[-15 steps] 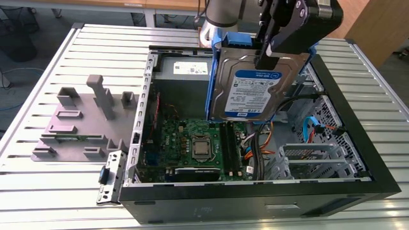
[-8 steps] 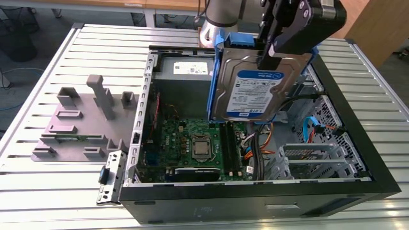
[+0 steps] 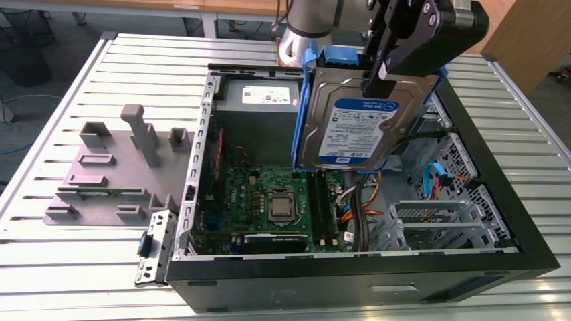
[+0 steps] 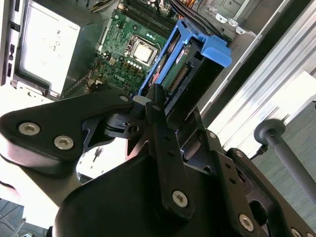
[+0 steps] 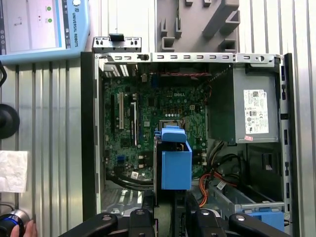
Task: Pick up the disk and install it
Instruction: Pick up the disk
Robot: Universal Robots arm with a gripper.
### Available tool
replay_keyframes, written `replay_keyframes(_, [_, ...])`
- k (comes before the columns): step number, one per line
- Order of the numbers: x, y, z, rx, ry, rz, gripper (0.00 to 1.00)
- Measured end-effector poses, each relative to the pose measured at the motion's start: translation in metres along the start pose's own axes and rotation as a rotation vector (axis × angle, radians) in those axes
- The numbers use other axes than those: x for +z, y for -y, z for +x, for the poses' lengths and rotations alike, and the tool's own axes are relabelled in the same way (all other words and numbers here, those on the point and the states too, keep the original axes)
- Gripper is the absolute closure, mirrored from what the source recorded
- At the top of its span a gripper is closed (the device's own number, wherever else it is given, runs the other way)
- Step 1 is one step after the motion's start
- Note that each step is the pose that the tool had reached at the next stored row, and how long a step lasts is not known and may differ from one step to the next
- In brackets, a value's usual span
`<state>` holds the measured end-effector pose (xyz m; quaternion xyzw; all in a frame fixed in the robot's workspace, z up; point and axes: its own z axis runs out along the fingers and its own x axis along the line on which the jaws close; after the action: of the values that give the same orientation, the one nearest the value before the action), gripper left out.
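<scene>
Found the disk (image 3: 352,130) clamped by its upper edge in the gripper (image 3: 380,81), jaws shut tight on it. Saw it hanging upright in the air above the open computer case (image 3: 357,267), clear of everything inside. Noted the white-and-blue label turned toward the exterior view and the blue carrier rails (image 3: 306,114) running down the sides. Judged it to be over the middle of the case, above the motherboard (image 3: 259,194).

Looked into the case. Found the green motherboard lying flat on the floor of it, with a filled processor socket (image 3: 281,204) near the centre. Found a grey power supply (image 3: 257,97) with a white label in the far corner, beyond the disk. Found a perforated metal drive cage (image 3: 446,217) at the exterior view's right, with a blue cable (image 3: 434,175) and a bundle of coloured wires (image 3: 352,204) just beside it. Made out, in the first wrist view, a blue plastic piece (image 5: 266,218) lodged in a metal bay near those wires; could not tell how it was seated.

Saw, in the second wrist view, the disk's connector edge and a blue pull tab (image 4: 217,52) on its carrier, with the motherboard below.

Found the case resting on a slatted metal table (image 3: 63,261). Found a grey moulded fixture (image 3: 116,167) with upright posts on the same table, at the exterior view's left, just beside the case wall. Spotted, in the first wrist view, a blue-framed tablet (image 5: 44,24) lying on the table next to the case.
</scene>
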<state>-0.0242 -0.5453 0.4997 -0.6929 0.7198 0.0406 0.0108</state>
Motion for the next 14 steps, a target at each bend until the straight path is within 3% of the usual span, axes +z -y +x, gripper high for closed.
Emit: replay_keyframes(14, [0.0003,0.0044,-0.0002,0.000,0.0000,0.0000,0.65])
